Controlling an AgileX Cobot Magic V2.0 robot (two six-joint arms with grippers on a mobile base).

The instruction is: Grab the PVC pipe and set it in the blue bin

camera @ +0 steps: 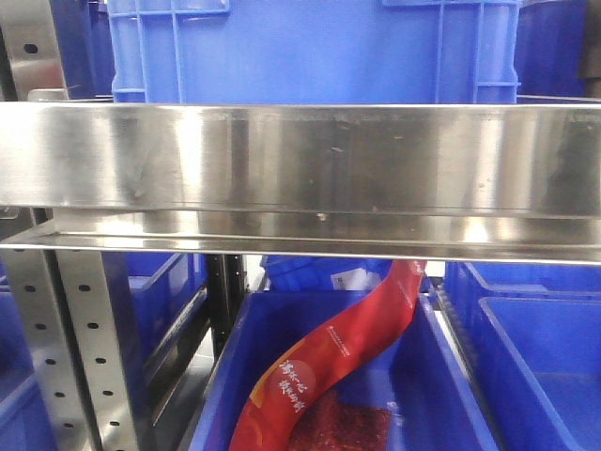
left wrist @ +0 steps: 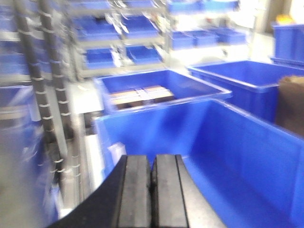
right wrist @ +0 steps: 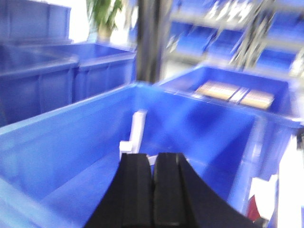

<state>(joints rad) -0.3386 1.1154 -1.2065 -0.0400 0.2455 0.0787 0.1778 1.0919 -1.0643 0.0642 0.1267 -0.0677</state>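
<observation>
A white PVC pipe piece (right wrist: pixel 138 129) stands upright inside a large blue bin (right wrist: pixel 57 142), near its far corner, just past my right gripper's tips. Its lower end is hidden behind the fingers. My right gripper (right wrist: pixel 153 156) is shut, with its black fingers together over this bin. My left gripper (left wrist: pixel 152 159) is shut with nothing between its pads, above the same large blue bin (left wrist: pixel 247 142). Neither gripper shows in the front view. Both wrist views are blurred.
A steel shelf beam (camera: pixel 300 160) fills the front view, with a blue crate (camera: pixel 310 47) on top. Below it, a blue bin (camera: pixel 441 376) holds a red packet (camera: pixel 338 357). Blue bins with tan boxes (left wrist: pixel 140 95) stand beyond. A steel rack post (left wrist: pixel 45 95) is at the left.
</observation>
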